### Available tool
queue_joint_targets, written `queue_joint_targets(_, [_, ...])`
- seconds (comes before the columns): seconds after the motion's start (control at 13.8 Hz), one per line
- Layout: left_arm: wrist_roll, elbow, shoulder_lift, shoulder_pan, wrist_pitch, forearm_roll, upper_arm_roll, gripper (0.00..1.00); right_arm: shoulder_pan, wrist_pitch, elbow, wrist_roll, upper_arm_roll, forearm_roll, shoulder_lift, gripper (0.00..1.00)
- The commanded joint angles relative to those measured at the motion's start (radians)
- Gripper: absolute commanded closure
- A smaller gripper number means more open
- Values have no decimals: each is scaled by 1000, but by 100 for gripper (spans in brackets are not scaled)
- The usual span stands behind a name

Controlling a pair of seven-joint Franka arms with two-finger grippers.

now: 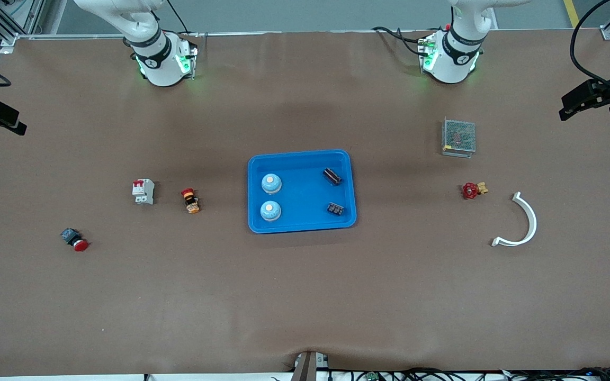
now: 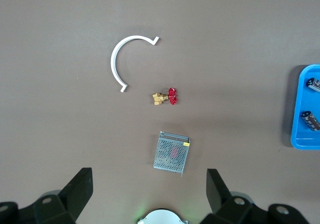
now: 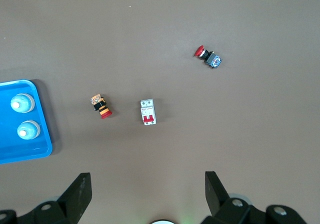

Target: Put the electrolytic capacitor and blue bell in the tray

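The bright-blue tray [image 1: 302, 226] lies mid-table. In it stand two blue bells [image 1: 271, 183] [image 1: 270, 210] toward the right arm's end, and two black electrolytic capacitors [image 1: 332, 176] [image 1: 335, 209] lie toward the left arm's end. Both grippers show in the front view. My left gripper [image 2: 148, 176] is open and empty, high over its own base, with the tray's edge [image 2: 300, 134] and both capacitors [image 2: 314, 84] in its view. My right gripper [image 3: 147, 176] is open and empty, high over its base; its view shows the tray [image 3: 20, 154] and both bells [image 3: 22, 103].
Toward the left arm's end lie a metal mesh box [image 1: 458, 137], a red-handled brass valve [image 1: 473, 189] and a white curved bracket [image 1: 522, 225]. Toward the right arm's end lie a white circuit breaker [image 1: 143, 191], an orange-red switch [image 1: 190, 201] and a red push button [image 1: 74, 239].
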Motion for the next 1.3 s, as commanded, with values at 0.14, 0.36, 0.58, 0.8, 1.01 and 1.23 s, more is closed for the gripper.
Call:
queue_joint_targets(0.14, [3,-13,-19,-1,3,-10,2,0,3,-9,15,-1,-4,13,1,0])
queue_joint_targets(0.36, [3,-16,-14,-7,3,-12,0,0,2,-4,13,-1,-6,10,2,0])
queue_joint_targets(0.58, [9,-25,-17,-6,3,-7,-18,0,3,6,-2,5,-18,13,10,0])
queue_joint_targets(0.8, [13,-39,-25,-4,6,10,-61,0,3,25,-34,11,-18,18,10,0])
queue_joint_targets(1.01, [18,-66,-37,-6,33,10,-70,0,3,26,-37,13,-18,53,10,0])
queue_joint_targets(1.23, [16,-68,-32,-4,47,8,-86,0,5,29,-37,14,-18,73,10,0])
